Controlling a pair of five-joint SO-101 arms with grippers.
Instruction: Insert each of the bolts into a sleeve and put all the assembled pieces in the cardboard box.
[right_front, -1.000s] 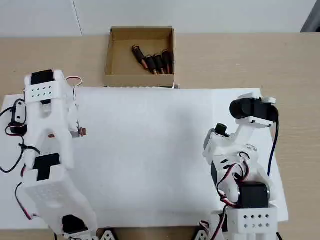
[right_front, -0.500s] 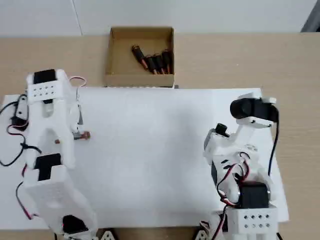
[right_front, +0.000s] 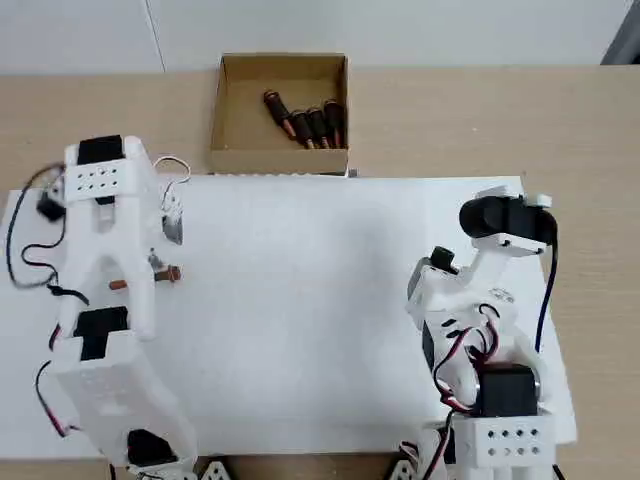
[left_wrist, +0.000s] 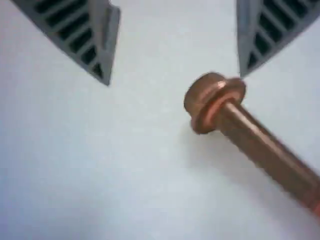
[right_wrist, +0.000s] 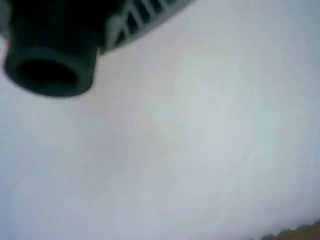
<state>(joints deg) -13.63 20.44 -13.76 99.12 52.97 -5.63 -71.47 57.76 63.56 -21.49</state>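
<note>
Step in hand: pickup of the last loose bolt (right_front: 170, 272), ahead of mating it with a sleeve (right_wrist: 50, 65). The bolt is copper-coloured with a flanged head and lies flat on the white sheet (right_front: 320, 300) at the left side, well apart from the cardboard box (right_front: 240, 110). The box stands at the far edge of the table (right_front: 450, 110) and holds several assembled pieces (right_front: 305, 120) in a row. The left gripper (left_wrist: 175, 75) points down over the bolt with its ribbed fingers spread wide and nothing held; the bolt head sits just beside one fingertip and the shank runs off to one side. The left arm is stretched forward along the sheet's left edge. The right gripper (right_wrist: 75, 35) appears clamped on the sleeve, a black tube with its hollow end showing, held low over the sheet. The right arm is folded back near its base. Next move, by judgement: centre the spread fingers over the shank, lower, close, then bring the bolt's tip in line with the sleeve's open bore. The bolt is off-centre between the fingers, so it may roll aside as they close.
</note>
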